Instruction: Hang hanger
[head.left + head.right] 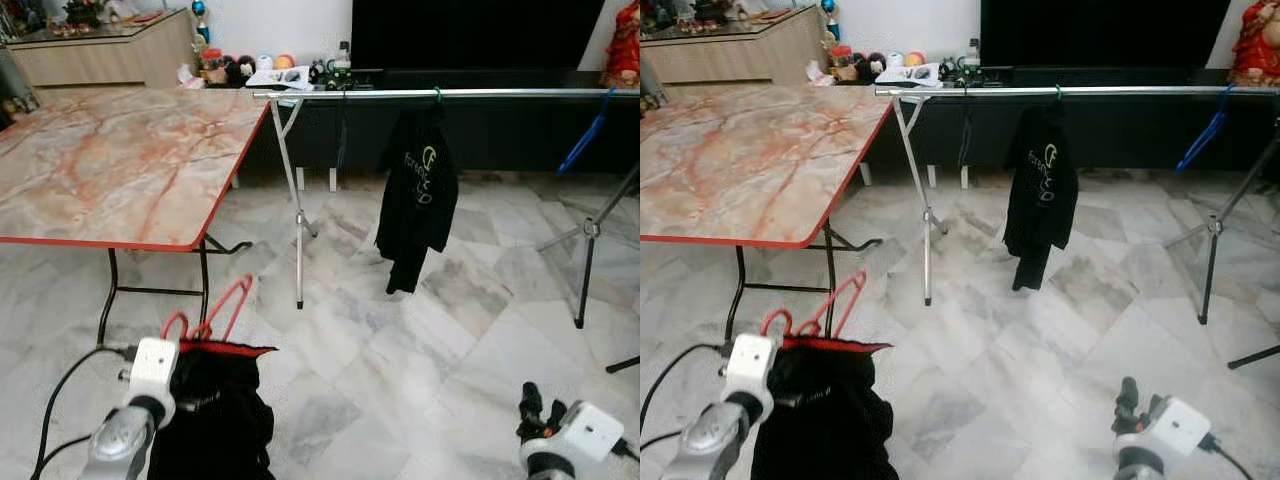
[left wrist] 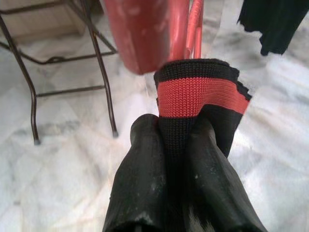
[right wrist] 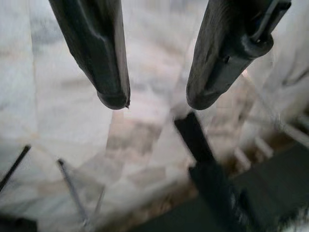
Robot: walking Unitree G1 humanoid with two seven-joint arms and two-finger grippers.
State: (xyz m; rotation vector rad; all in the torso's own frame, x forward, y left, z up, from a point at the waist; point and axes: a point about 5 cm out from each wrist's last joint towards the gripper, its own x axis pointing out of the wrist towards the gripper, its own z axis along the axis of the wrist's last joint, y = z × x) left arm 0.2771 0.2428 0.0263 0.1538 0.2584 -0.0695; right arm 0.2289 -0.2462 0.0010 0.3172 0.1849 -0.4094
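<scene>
Low on the robot's left, the left claw [image 2: 176, 159] is clamped on the collar of a black garment with a red band [image 2: 200, 96], which has a red hanger [image 1: 222, 312] only partly inside it and is held near the marble floor [image 1: 400, 350]. Right claw [image 3: 157, 99], low at the robot's right: fingers apart, nothing between them, floor beyond. Ahead, a silver rail [image 1: 450, 94] on metal legs spans the room; a black shirt [image 1: 418, 195] hangs from it near mid-length and a blue hanger [image 1: 585, 140] toward its right end. A marble-topped desk [image 1: 120, 165] with red edging stands left of the rail.
</scene>
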